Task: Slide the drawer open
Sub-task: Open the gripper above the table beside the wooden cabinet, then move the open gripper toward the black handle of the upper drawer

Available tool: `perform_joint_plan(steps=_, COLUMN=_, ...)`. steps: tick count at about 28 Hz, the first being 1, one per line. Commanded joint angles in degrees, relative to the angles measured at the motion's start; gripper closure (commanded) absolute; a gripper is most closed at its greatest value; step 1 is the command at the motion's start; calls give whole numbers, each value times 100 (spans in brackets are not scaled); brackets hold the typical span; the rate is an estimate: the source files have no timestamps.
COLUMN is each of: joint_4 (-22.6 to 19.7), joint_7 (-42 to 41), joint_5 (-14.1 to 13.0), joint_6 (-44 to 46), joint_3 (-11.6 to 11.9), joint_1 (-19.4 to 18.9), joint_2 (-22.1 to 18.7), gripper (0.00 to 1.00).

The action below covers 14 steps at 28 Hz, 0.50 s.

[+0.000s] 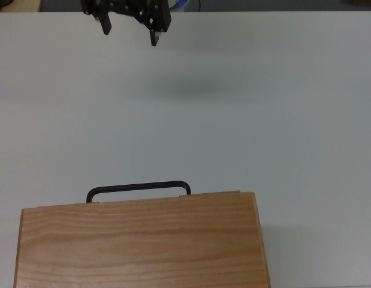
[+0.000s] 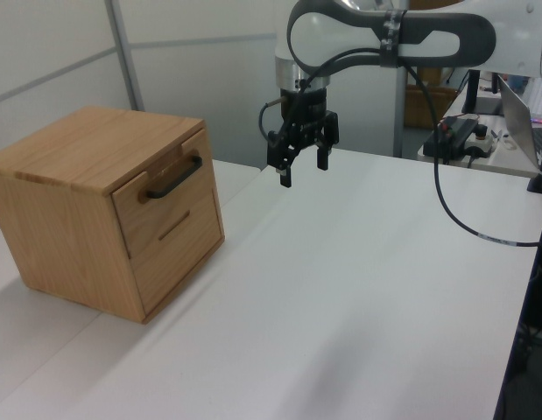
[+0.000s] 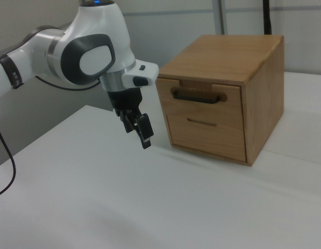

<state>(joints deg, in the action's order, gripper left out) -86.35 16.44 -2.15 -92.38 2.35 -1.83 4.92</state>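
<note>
The drawer (image 2: 163, 194) is the upper panel of a light wooden cabinet (image 2: 74, 150) and sits pushed in. A thin black bar handle (image 2: 175, 178) runs across its front. From above, the handle (image 1: 139, 187) juts past the cabinet (image 1: 140, 243) top. The right view shows the drawer (image 3: 201, 102), its handle (image 3: 198, 95) and the cabinet (image 3: 230, 52). My gripper (image 1: 130, 35) hangs open and empty above the white table, well away from the handle. It also shows as the gripper (image 2: 303, 171) in the left view and the gripper (image 3: 140, 135) in the right view.
Below the drawer is a second panel (image 2: 177, 248) with a narrow slot. The white table (image 2: 358, 289) spreads wide between gripper and cabinet. At the left view's right edge stand a laptop (image 2: 524, 109) and cables (image 2: 459, 131). A metal post (image 2: 124, 52) rises behind the cabinet.
</note>
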Motion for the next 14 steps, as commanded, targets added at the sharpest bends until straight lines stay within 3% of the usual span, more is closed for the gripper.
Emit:
perform_joint_plan(steps=1, joint_4=-4, joint_7=1112, joint_5=-119, joint_6=-173, joint_3=20, joint_1=-54, joint_2=211, gripper=0)
perform_joint_plan(steps=8, joint_4=-57, joint_7=3231, joint_5=-225, joint_6=-1070, joint_3=-33, joint_1=-81, joint_2=290, gripper=0)
perform_joint_plan(steps=14, joint_4=-83, joint_7=4534, joint_5=-225, joint_6=-1905, joint_3=-33, joint_1=-81, joint_2=352, gripper=0)
